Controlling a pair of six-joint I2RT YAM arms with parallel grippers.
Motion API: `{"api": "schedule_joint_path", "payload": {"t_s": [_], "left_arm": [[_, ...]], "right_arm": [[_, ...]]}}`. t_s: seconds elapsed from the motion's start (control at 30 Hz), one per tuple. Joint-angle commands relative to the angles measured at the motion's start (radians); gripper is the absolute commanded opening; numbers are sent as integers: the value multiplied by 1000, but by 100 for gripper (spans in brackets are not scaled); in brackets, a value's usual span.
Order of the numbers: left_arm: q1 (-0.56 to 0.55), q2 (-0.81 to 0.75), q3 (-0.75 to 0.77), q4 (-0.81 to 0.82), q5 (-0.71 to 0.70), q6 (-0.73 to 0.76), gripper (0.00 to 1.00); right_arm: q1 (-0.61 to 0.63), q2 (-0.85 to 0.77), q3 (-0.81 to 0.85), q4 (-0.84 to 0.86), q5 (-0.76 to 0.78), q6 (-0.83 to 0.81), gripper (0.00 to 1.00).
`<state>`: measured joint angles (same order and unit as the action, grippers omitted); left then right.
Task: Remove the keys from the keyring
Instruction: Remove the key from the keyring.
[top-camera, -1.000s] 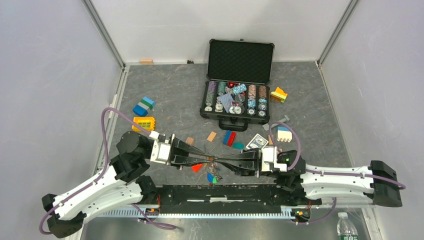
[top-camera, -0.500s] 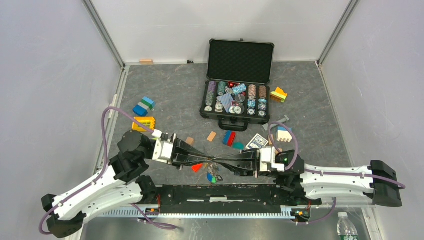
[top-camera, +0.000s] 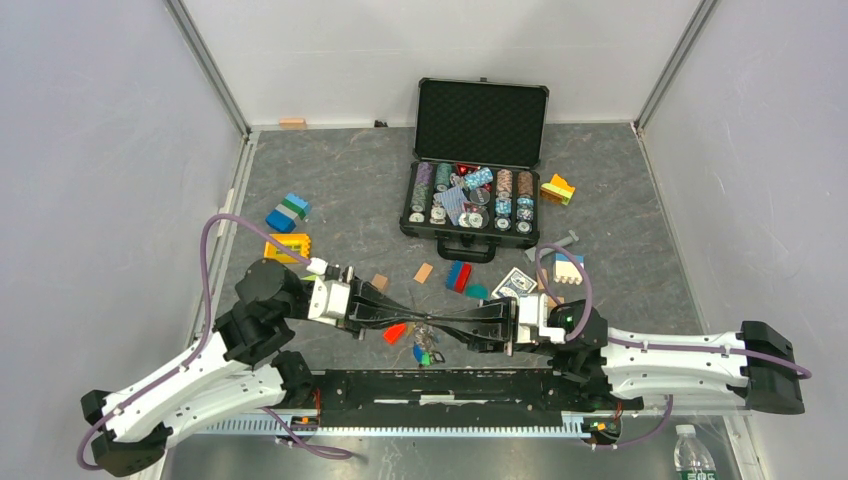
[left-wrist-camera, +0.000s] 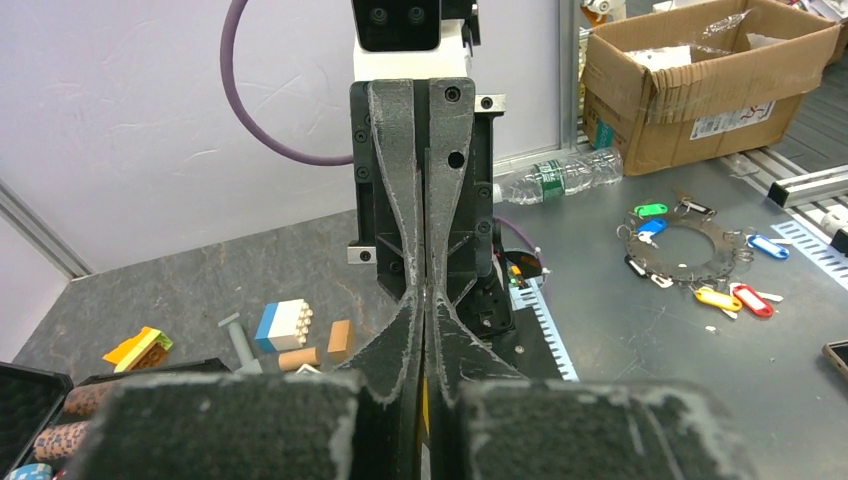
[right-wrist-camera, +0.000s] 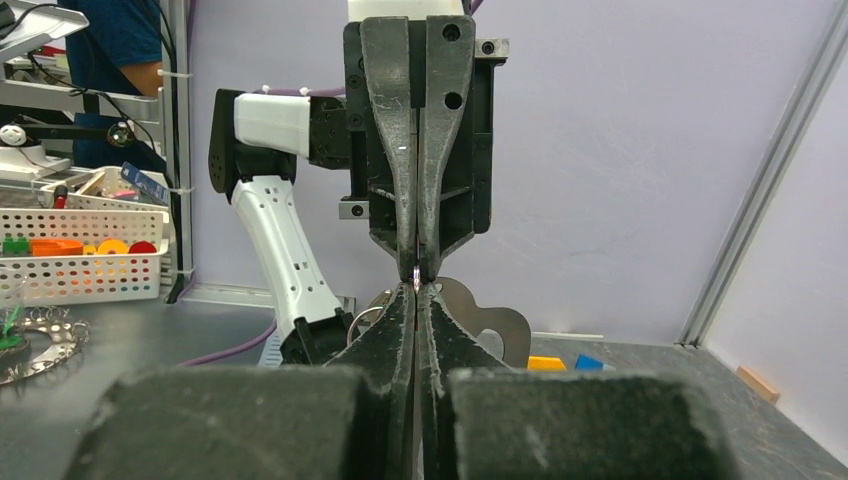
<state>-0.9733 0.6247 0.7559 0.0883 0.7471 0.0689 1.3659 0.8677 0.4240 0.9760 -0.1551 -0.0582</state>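
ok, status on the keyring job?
Left gripper, right gripper both shut, tip to tip. Keys bunched right at the tips; grip on keyring unclear. Blocks, chip case farther back, apart.

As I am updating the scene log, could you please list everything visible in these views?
keys: several, blue and green heads, near centre
keyring: one, silver, joined to the keys
poker case: one, black, open, far centre
poker chips: many, mixed colours, inside the case
toy blocks: several, mixed colours, scattered left, centre and right
card: one, white, right of centre
water bottle: one, clear, near right corner
cardboard box: one, brown, background of left wrist view
key tags: several, mixed colours, background of left wrist view
left gripper: one, black, fingers shut on the keyring
right gripper: one, black, fingers shut on the keyring
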Motion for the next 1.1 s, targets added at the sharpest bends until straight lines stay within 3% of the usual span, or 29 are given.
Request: {"api": "schedule_joint_path", "payload": {"t_s": [0.0, 0.4, 0.6, 0.83, 0.93, 1.07], "left_arm": [[-4, -2, 39, -79, -29, 46, 2], [-3, 24, 110, -223, -36, 132, 2], [-3, 56, 141, -251, -16, 148, 2], [-4, 65, 159, -274, -13, 166, 2], [-4, 70, 168, -294, -11, 175, 2], [-4, 69, 169, -296, -12, 179, 2]], "right_arm": [[0, -24, 47, 84, 3, -15, 0], [-1, -60, 108, -166, 53, -105, 15], [-1, -37, 188, -321, 53, -136, 1], [-1, -5, 242, -438, 45, -149, 9], [-1, 2, 262, -480, 42, -156, 0], [0, -2, 262, -479, 51, -156, 0]]}}
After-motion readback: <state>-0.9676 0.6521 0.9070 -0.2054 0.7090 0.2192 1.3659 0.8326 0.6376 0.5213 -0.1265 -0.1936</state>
